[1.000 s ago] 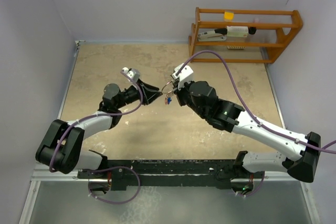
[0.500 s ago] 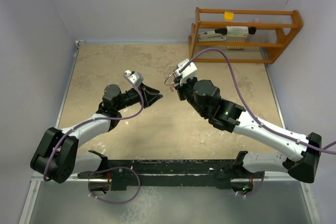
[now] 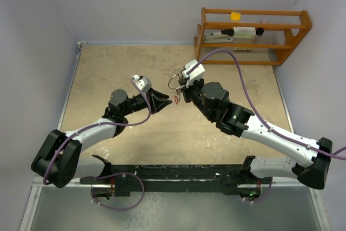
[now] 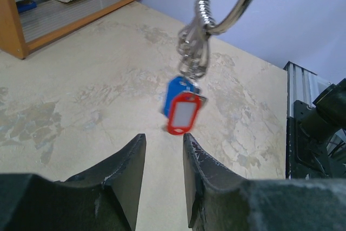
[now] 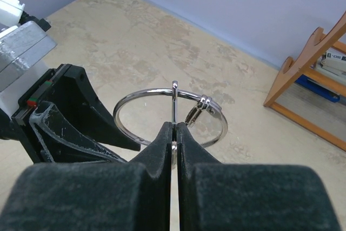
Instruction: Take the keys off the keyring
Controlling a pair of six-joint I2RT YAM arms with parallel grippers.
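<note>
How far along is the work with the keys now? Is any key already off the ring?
Done: the right gripper is shut on the keyring and holds it up. In hand: the left gripper, jaws apart and empty, faces the hanging red key and blue key. Left: every key in view hangs on the ring, so all removal remains.

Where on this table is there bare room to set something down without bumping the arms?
Bare table lies far left by the wall, right between the wooden rack and the right arm, and near, between both arms. The middle is crowded: left gripper and right gripper meet at the keyring.
</note>
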